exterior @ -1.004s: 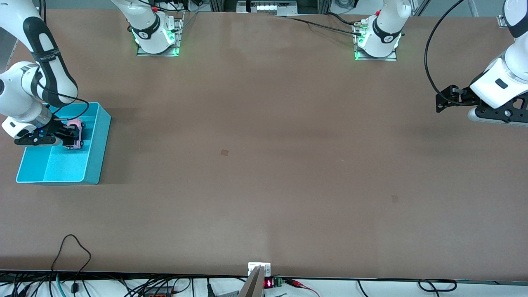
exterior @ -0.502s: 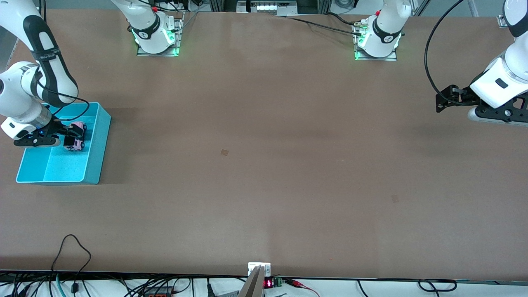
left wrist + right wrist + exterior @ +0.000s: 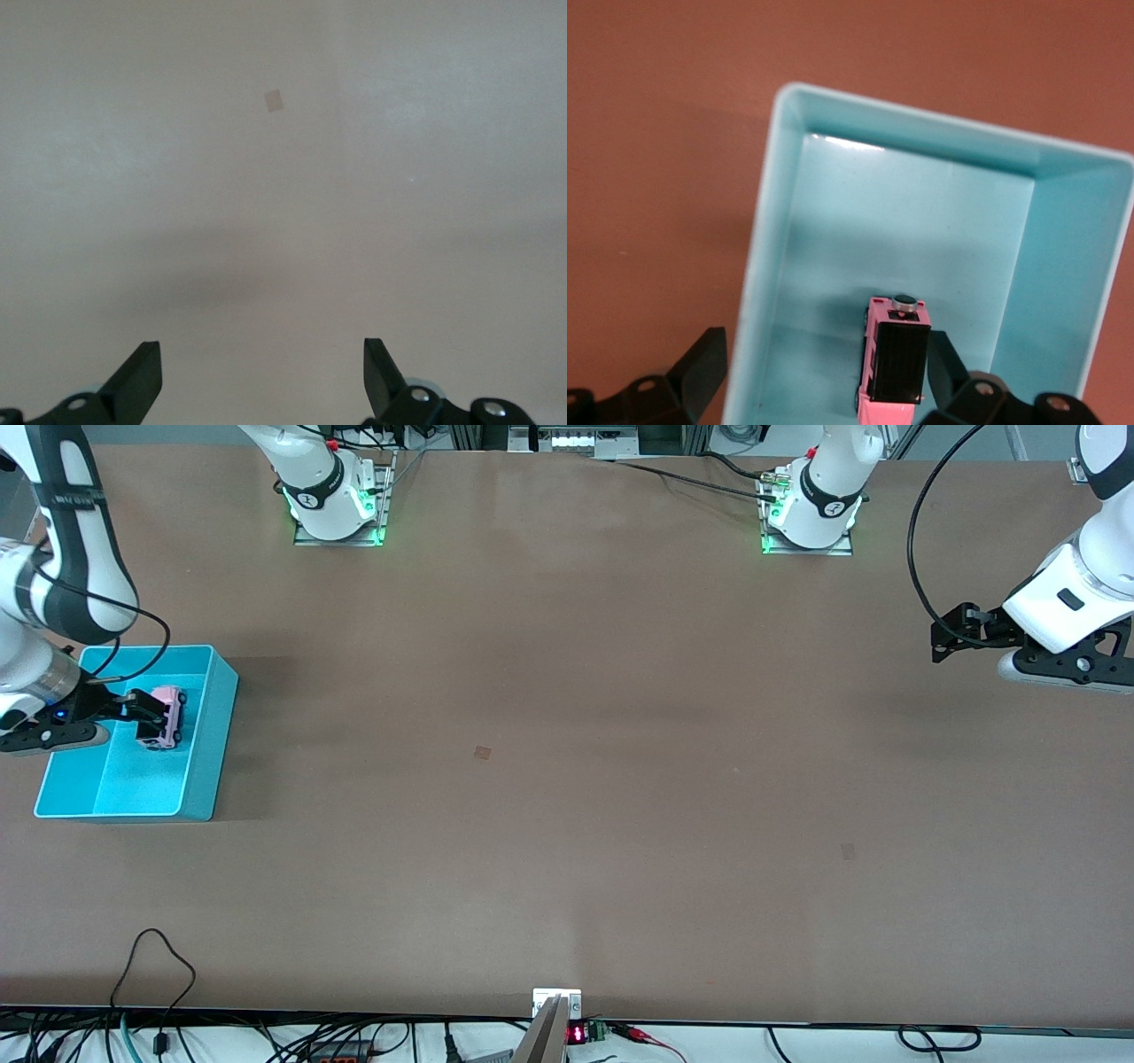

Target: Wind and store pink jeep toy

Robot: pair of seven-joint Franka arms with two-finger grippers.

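1. At the right arm's end of the brown bench (image 3: 567,779), an open-topped rectangular cyan plastic bin (image 3: 205,762) rests on the surface.
2. Inside the bin, the small light-pink jeep toy with a black rectangular roof panel and dark wheels (image 3: 165,716) sits on the bin floor, close to the wall that faces the bench centre.
3. In the right wrist view, the jeep (image 3: 892,363) shows its black roof panel and a small round dark knob at one end of the body; the cyan bin wall (image 3: 769,266) surrounds it.
4. The right hand (image 3: 133,708) is over the bin, just beside the jeep. Its black fingers (image 3: 700,367) are spread apart and released; the jeep lies near one finger but is not clamped between them.
5. The left arm waits at its own end of the bench, well apart from the bin. The left hand (image 3: 946,638) hangs above bare bench surface.
6. In the left wrist view, the left hand's black fingertips (image 3: 137,376) stand wide apart, released, with nothing between them.
7. A small square tan patch (image 3: 482,752) lies flat on the bench near its centre; a second, fainter patch (image 3: 848,851) lies toward the left arm's end, nearer the front camera.
8. No brand, label or writing can be read on the jeep or the bin.
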